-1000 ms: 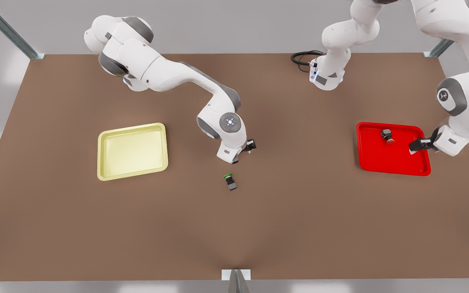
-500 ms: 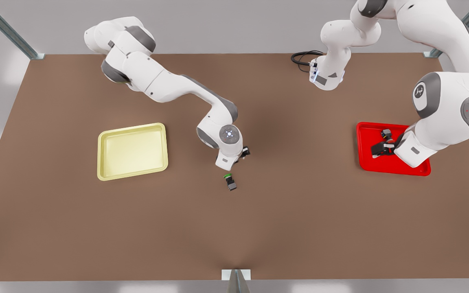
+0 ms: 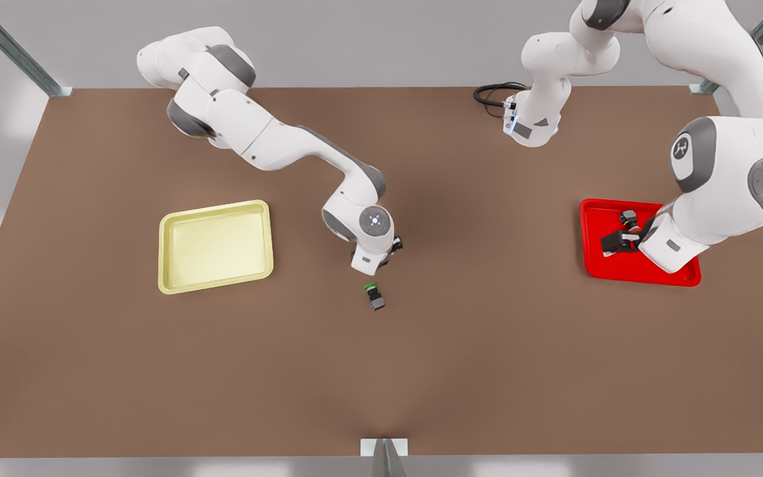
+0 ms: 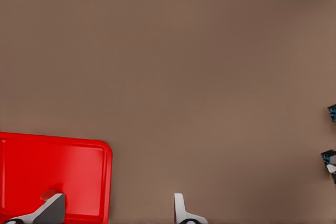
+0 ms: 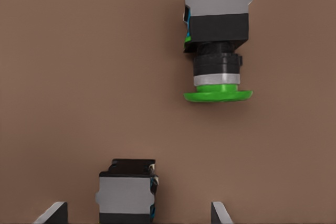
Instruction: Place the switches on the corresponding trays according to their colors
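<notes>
My front view looks steeply down on the whole table (image 3: 381,371) from its near edge. My left wrist camera faces the tabletop near the red tray (image 4: 58,171), which the front view shares. My right wrist camera hangs close above the green switch (image 5: 218,51), also in front view.

arms (image 3: 275,142): glossy white shells, grey joints
wrist caps: grey discs, lit dots
cable (image 3: 491,94): black loop
fingers (image 4: 181,211): pale grey
</notes>
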Action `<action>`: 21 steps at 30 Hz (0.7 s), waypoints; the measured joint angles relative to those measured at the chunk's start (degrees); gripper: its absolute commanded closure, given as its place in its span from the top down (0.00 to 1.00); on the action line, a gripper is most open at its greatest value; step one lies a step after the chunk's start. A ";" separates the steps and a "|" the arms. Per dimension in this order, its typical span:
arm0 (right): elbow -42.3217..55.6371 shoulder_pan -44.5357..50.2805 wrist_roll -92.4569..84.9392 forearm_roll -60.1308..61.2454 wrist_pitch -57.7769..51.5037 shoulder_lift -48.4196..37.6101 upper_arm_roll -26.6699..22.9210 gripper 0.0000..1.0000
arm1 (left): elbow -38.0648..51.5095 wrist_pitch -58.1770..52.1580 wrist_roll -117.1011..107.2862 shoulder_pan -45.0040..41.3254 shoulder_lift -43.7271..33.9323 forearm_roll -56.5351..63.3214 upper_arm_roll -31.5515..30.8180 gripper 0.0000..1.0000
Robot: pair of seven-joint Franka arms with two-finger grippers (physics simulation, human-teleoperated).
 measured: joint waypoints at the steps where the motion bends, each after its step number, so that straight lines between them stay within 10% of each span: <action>1: 0.00 0.16 0.13 -0.03 0.02 0.33 -0.08 1.00 | 0.00 0.08 0.00 0.01 0.00 0.00 0.00 1.00; 12: 0.79 0.39 -0.22 0.04 1.07 1.59 0.00 1.00 | -0.18 0.17 -1.20 -0.01 0.09 0.00 -0.62 1.00; 16: 0.79 0.40 -0.41 0.04 1.07 1.84 0.00 0.69 | -0.74 0.52 -1.23 0.04 -0.65 0.00 -0.74 1.00; 21: 1.48 0.44 -0.31 0.12 1.15 2.03 0.00 0.53 | -1.33 0.70 -1.40 0.00 -0.97 0.00 -0.79 1.00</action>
